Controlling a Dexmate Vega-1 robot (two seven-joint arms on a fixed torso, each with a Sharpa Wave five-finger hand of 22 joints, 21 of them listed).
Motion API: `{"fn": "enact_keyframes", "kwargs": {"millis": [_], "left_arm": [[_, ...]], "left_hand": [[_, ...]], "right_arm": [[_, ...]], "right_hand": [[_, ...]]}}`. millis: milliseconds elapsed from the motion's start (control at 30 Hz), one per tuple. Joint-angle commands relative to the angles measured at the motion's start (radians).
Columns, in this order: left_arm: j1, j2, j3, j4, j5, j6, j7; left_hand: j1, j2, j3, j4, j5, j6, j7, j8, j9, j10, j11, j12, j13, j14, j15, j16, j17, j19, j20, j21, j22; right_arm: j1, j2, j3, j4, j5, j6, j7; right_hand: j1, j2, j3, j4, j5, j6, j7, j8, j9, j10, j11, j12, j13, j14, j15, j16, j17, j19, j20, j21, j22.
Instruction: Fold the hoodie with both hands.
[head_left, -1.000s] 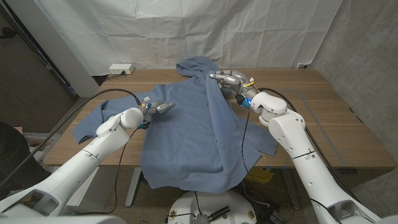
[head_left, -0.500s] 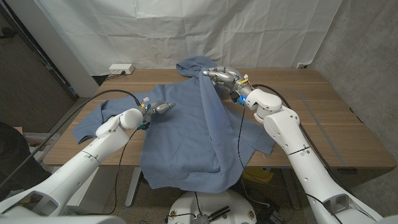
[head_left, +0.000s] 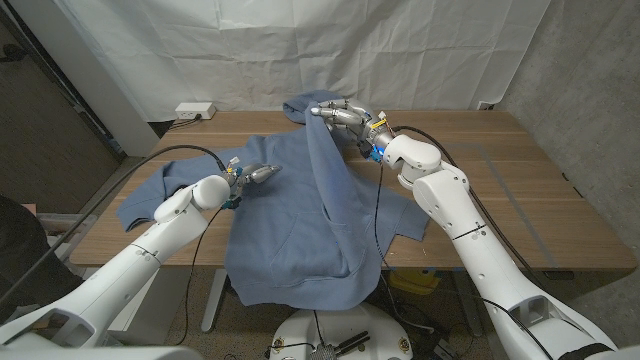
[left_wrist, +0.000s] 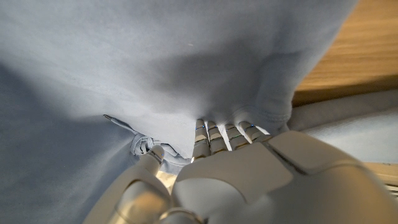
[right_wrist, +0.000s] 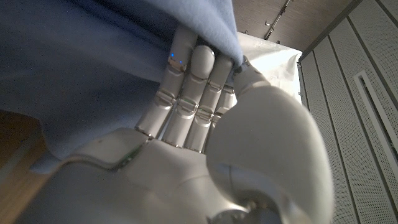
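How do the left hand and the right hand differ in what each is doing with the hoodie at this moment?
The right hand grips a fold of the hoodie near the hood and holds it raised off the table; the left hand sits low on the cloth lying on the table. The right hand is far across the table; the left hand is nearer the robot. Both have their fingers on the blue cloth.

The blue hoodie (head_left: 290, 215) lay spread on the wooden worktop (head_left: 520, 190), front up, its hood (head_left: 300, 105) toward the far edge and its hem hanging over the near edge. One sleeve (head_left: 150, 195) stretched out flat to the left. The right side was lifted and drawn across the body, forming a raised ridge of cloth running from near the hood down to the hem.
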Motion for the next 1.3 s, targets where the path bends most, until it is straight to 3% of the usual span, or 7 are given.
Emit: {"fn": "enact_keyframes", "kwargs": {"millis": [33, 533, 733, 1033, 1300], "left_arm": [[0.007, -0.002, -0.002, -0.003, -0.007, 0.002, 0.004], [0.008, -0.001, 0.001, -0.006, -0.005, 0.014, 0.001], [0.014, -0.006, -0.006, -0.008, -0.017, 0.014, 0.005], [0.034, -0.018, -0.045, -0.007, -0.078, -0.004, 0.018], [0.072, -0.046, -0.127, 0.001, -0.197, -0.053, 0.050]], "left_hand": [[-0.006, 0.106, -0.006, 0.002, 0.006, -0.001, 0.010, 0.000, 0.005, 0.003, 0.000, 0.000, 0.004, 0.007, 0.003, 0.007, 0.004, 0.020, 0.019, 0.011, 0.013], [-0.005, 0.108, -0.012, 0.002, 0.009, -0.002, 0.010, 0.000, 0.005, 0.003, 0.001, 0.000, 0.005, 0.008, 0.004, 0.007, 0.004, 0.021, 0.018, 0.011, 0.014], [-0.005, 0.108, -0.014, 0.001, 0.010, -0.002, 0.011, 0.000, 0.005, 0.004, 0.001, 0.000, 0.005, 0.008, 0.005, 0.007, 0.004, 0.022, 0.017, 0.012, 0.014], [-0.005, 0.110, -0.018, 0.001, 0.012, -0.002, 0.010, 0.000, 0.005, 0.003, -0.001, 0.000, 0.005, 0.010, 0.005, 0.007, 0.004, 0.033, 0.020, 0.015, 0.014], [-0.004, 0.111, -0.022, 0.001, 0.015, -0.003, 0.011, 0.000, 0.005, 0.005, 0.001, 0.000, 0.005, 0.015, 0.008, 0.009, 0.003, 0.048, 0.025, 0.021, 0.014]], "right_arm": [[0.036, 0.020, -0.039, 0.036, 0.004, 0.034, 0.022], [0.051, 0.051, -0.069, 0.080, 0.025, 0.088, 0.056], [0.059, 0.063, -0.084, 0.104, 0.033, 0.065, 0.065], [0.069, 0.084, -0.100, 0.154, 0.016, 0.043, 0.050], [0.083, 0.107, -0.101, 0.192, 0.012, 0.046, 0.045]], "right_hand": [[-0.006, 0.001, 0.010, 0.000, 0.004, 0.099, 0.095, 0.007, 0.003, 0.048, 0.037, 0.001, 0.004, 0.052, -0.051, -0.003, 0.002, -0.006, -0.001, 0.009, 0.000], [-0.010, 0.000, 0.014, 0.001, 0.003, 0.101, 0.095, 0.003, 0.005, 0.048, 0.038, -0.001, 0.004, 0.057, -0.051, -0.014, 0.007, -0.013, -0.003, 0.030, -0.012], [-0.013, 0.001, 0.015, 0.003, 0.003, 0.099, 0.094, 0.002, 0.005, 0.046, 0.036, -0.001, 0.005, 0.056, -0.052, -0.018, 0.010, -0.017, -0.005, 0.037, -0.017], [-0.015, -0.001, 0.010, 0.002, 0.001, 0.098, 0.092, -0.002, 0.008, 0.045, 0.036, -0.007, 0.000, 0.062, -0.053, -0.034, -0.010, -0.023, -0.009, 0.055, -0.029], [-0.016, 0.000, 0.008, 0.002, 0.001, 0.100, 0.091, -0.005, 0.007, 0.045, 0.034, -0.009, -0.003, 0.063, -0.054, -0.040, -0.016, -0.028, -0.010, 0.065, -0.036]]}}
